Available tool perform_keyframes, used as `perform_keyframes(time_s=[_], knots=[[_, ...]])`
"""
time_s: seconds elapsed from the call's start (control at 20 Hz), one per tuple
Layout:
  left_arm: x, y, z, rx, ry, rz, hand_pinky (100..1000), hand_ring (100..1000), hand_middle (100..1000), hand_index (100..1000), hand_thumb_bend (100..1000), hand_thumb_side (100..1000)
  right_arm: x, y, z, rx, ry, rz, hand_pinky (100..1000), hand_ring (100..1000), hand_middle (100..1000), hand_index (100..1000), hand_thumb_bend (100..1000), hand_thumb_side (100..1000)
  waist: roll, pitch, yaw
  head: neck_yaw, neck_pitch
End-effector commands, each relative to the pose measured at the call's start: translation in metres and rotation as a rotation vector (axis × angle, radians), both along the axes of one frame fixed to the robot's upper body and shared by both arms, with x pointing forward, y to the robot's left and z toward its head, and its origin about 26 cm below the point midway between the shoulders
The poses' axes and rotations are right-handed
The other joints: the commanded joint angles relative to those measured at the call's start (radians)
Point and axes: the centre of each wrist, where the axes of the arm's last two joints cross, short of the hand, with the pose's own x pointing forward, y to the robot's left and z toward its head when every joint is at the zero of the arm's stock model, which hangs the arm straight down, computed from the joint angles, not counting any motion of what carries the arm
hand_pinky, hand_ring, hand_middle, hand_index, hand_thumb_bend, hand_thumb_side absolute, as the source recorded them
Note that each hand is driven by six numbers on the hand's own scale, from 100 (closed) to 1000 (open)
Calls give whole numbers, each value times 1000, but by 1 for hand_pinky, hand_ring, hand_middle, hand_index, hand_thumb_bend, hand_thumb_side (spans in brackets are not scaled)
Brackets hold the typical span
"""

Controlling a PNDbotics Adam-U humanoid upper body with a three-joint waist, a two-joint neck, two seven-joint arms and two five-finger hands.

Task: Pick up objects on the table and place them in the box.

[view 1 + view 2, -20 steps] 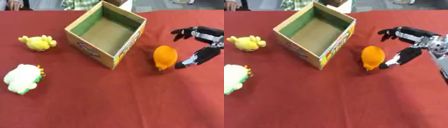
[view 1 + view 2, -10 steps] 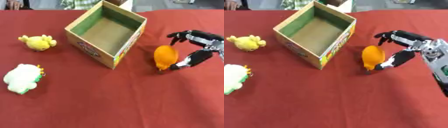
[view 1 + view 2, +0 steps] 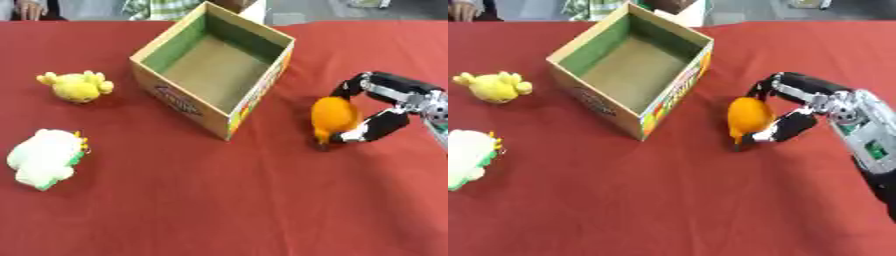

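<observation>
An open cardboard box (image 3: 179, 106) with a green inside stands at the upper middle of the red table, with nothing in it. To its right lies an orange toy (image 3: 332, 116). My right hand (image 3: 381, 104) has its fingers and thumb curled round the orange toy from the right, fingers behind it and thumb in front. A yellow plush chick (image 3: 77, 86) lies left of the box. A white and green plush toy (image 3: 45, 156) lies nearer, at the left edge. My left hand shows in neither view.
The red cloth (image 3: 219, 200) covers the whole table. A person's hand and clothing show at the far edge, touching nothing on the table.
My right hand has moved left and closed its fingers and thumb round the orange toy, which stays on the table.
</observation>
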Motion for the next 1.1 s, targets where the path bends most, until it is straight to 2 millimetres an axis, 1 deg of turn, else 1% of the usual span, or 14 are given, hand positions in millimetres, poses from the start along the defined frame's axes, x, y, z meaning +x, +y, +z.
perform_keyframes(time_s=[0.05,0.25,0.3,0.35,0.4,0.55,0.6,0.7,0.85,0.9,1.0,1.1], knots=[[-1,0,8,18,-23,-9,472,517,568,604,100,463,1,-3,7,-13,-36,-12,774,742,452,711,470,452,0,-16,1,-1,-9],[-1,0,7,17,-21,-8,471,516,566,603,100,463,1,-2,6,20,-59,-11,757,706,415,653,305,452,0,-16,0,1,-10],[-1,0,7,16,-21,-8,471,516,566,603,100,463,0,-1,7,33,-67,-5,752,696,414,650,241,444,0,-16,-1,2,-10],[-1,0,7,16,-21,-7,471,516,566,603,100,463,-2,-1,8,45,-72,0,751,694,415,650,228,442,-1,-16,-1,2,-10],[-1,0,7,16,-21,-7,470,516,565,603,100,463,-3,0,9,60,-78,8,740,678,420,653,100,398,-1,-16,-2,3,-10],[-1,0,8,16,-23,-7,469,515,565,603,100,462,-10,4,16,105,-85,32,737,665,421,663,100,261,0,-15,-3,5,-10],[-1,0,8,15,-22,-7,469,515,564,603,100,462,-12,5,19,123,-84,40,738,663,421,667,100,233,0,-15,-3,5,-10],[-2,0,7,15,-22,-6,469,515,564,603,100,462,-17,8,26,163,-81,54,738,658,417,671,100,209,0,-15,-4,4,-10],[-2,0,8,15,-22,-6,468,515,564,603,100,463,-24,12,40,238,-87,68,738,650,413,676,100,227,-1,-16,-6,4,-9],[-2,0,8,16,-22,-6,468,515,564,603,100,463,-26,14,46,259,-93,73,740,651,424,687,100,258,-1,-17,-6,3,-9],[-1,0,8,17,-22,-8,468,515,564,603,100,462,-29,15,56,289,-105,80,742,653,438,702,100,282,-1,-18,-6,2,-7],[-1,0,8,17,-22,-9,468,515,564,603,100,462,-32,16,65,304,-121,87,742,657,448,711,100,284,-1,-19,-6,1,-5]])
